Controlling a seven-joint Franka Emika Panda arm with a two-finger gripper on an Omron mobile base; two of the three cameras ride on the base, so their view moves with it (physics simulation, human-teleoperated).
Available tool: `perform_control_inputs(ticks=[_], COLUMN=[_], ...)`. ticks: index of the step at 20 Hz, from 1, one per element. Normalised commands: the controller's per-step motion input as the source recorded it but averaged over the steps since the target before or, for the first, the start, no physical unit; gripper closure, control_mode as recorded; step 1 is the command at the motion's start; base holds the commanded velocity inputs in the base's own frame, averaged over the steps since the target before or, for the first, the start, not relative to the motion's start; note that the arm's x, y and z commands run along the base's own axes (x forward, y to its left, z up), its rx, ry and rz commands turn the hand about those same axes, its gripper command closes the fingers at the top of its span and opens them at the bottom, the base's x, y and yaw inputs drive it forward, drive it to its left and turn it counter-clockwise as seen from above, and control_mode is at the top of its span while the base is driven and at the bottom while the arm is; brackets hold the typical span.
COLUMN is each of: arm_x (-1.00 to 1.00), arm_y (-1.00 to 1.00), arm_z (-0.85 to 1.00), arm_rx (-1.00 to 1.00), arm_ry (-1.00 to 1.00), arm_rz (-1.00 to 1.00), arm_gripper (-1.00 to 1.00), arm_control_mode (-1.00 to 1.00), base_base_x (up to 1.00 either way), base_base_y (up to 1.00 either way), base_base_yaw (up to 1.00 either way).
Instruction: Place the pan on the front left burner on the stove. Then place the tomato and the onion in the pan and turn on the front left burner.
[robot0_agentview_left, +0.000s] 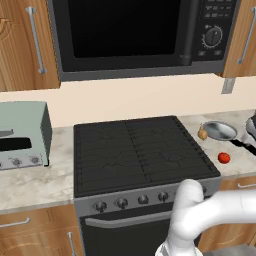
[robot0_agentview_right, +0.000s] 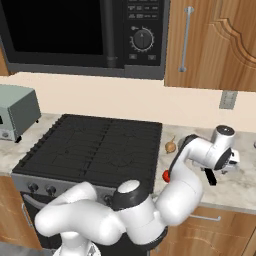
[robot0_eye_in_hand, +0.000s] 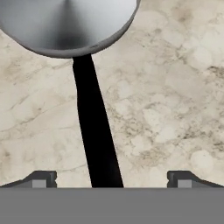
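Wide-open and holding nothing, the gripper (robot0_eye_in_hand: 111, 178) hangs over the pan's black handle (robot0_eye_in_hand: 95, 131), fingertips on either side of it, presumably lined up to close and lift. Bare counter (robot0_eye_in_hand: 175, 100) lies all round the handle, so room looks ample. Farther left, the pan (robot0_agentview_left: 219, 130) sits right of the stove (robot0_agentview_left: 140, 150), tomato (robot0_agentview_left: 224, 158) nearer, onion (robot0_agentview_left: 202, 133) beside its rim, and the front left burner (robot0_agentview_left: 102, 167) bare.

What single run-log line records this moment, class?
step: reach for pan | gripper: open, astride pan handle, not closed | pan: on counter right of stove | tomato, onion: on counter
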Motion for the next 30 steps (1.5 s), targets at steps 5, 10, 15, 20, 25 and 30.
perform_control_inputs(ticks=[5,10,15,20,25,30], arm_x=[0.07,0.08,0.03,0.02,0.00,-0.02], arm_y=[0.00,0.00,0.00,0.00,0.00,0.00], arm_z=[-0.32,-0.33,-0.37,-0.32,-0.05,0.00], arm_rx=[0.00,0.00,0.00,0.00,-0.01,-0.01], arm_ry=[0.01,0.01,0.02,0.03,0.00,-0.05], arm_rz=[0.02,0.01,0.01,0.00,0.00,0.00], arm_gripper=[-1.00,-1.00,-1.00,1.00,1.00,1.00], arm_control_mode=[-1.00,-1.00,-1.00,-1.00,-1.00,-1.00], base_base_x=[0.00,0.00,0.00,0.00,0.00,0.00], base_base_y=[0.00,0.00,0.00,0.00,0.00,0.00], base_base_yaw=[0.00,0.00,0.00,0.00,0.00,0.00])
